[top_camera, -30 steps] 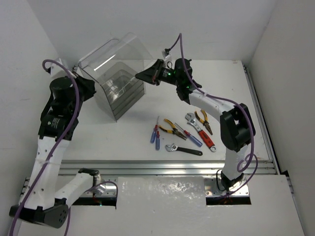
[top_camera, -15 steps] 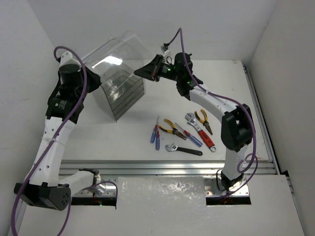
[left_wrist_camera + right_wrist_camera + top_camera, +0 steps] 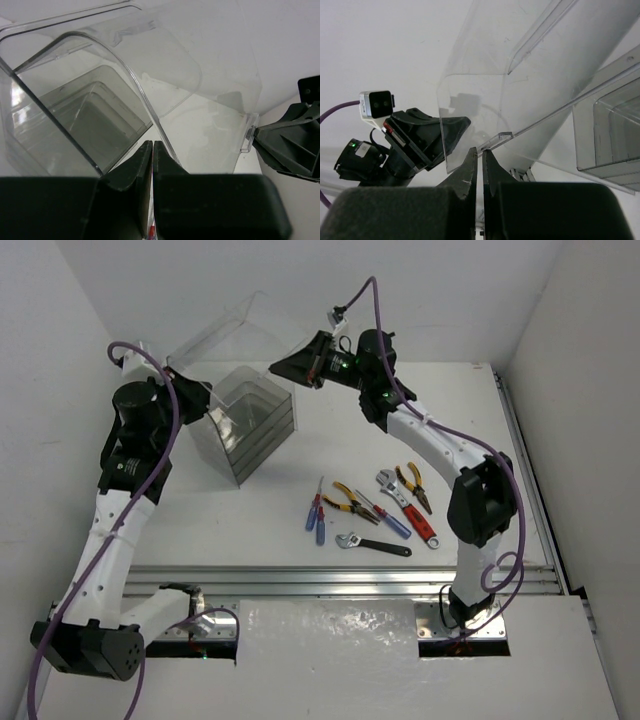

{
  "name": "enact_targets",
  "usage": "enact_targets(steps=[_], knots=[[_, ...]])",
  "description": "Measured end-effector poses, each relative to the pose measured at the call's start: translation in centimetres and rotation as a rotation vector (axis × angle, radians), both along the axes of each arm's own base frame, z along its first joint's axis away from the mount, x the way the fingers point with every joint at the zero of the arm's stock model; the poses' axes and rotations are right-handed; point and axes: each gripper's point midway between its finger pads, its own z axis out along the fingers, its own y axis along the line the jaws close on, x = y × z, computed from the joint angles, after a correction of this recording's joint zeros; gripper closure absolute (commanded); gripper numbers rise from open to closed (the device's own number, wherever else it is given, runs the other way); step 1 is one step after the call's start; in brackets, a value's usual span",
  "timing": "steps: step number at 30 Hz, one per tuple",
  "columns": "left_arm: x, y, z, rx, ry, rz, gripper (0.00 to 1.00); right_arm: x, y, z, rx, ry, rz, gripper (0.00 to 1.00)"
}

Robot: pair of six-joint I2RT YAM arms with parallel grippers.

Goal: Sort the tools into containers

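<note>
Top external view: right gripper, clenched, touches the raised lid of the box; left gripper clenched beside it, tools nearby.

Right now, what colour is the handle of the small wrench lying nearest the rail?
Black, silver head; the small wrench shows best in the top external view.

Lid: clear curved plastic lid stood raised
Trays: stacked smoky transparent trays sat left
Gripper: right gripper pinched lid's edge
</note>
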Motion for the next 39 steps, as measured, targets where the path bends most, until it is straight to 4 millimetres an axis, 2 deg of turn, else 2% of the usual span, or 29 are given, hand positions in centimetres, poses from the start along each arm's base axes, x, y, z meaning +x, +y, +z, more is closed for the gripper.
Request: enact_targets(steps=[5,7,9,13,15,20,25,27,30,33,36,39], knots=[[0.5,-0.5,0.0,-0.015,-0.054,-0.033,0.96,0.3,0.2,0.8,0.007,-0.023,0.021,0.92],[0.6,-0.8,0.0,-0.023,-0.081,-0.048,0.96,0.3,0.3,1.1,0.007,-0.034,0.039,0.82],[0.7,-1.0,0.4,-0.033,-0.112,-0.057,0.96,0.0,0.5,1.5,0.008,-0.054,0.061,0.8],[0.9,-1.2,1.9,-0.054,-0.194,-0.063,0.96,-0.5,0.7,2.0,0.006,-0.078,0.094,0.73],[0.9,-1.2,3.0,-0.066,-0.239,-0.065,0.96,-0.7,0.8,1.8,0.001,-0.079,0.109,0.65],[1.1,-1.3,5.0,-0.081,-0.32,-0.067,0.96,-0.9,0.8,1.0,-0.019,-0.075,0.135,0.55],[2.0,-1.1,5.7,-0.086,-0.346,-0.051,0.96,-1.4,0.5,0.3,-0.036,-0.083,0.153,0.32],[2.3,-0.7,5.9,-0.086,-0.348,-0.031,0.95,-2.0,-0.2,-0.9,-0.055,-0.064,0.157,0.24],[2.5,0.2,6.4,-0.084,-0.357,0.018,0.94,-3.5,-1.7,-2.5,-0.084,-0.04,0.152,0.17],[2.6,0.9,7.2,-0.082,-0.374,0.05,0.94,-5.3,-3.7,-3.1,-0.097,-0.044,0.131,0.06],[2.8,1.5,8.5,-0.085,-0.396,0.083,0.94,-6.7,-6.2,-3.7,-0.103,-0.059,0.087,0.03],[3.1,2.4,9.9,-0.088,-0.42,0.122,0.94,-7.2,-8.5,-4.7,-0.112,-0.065,0.041,0.01]])
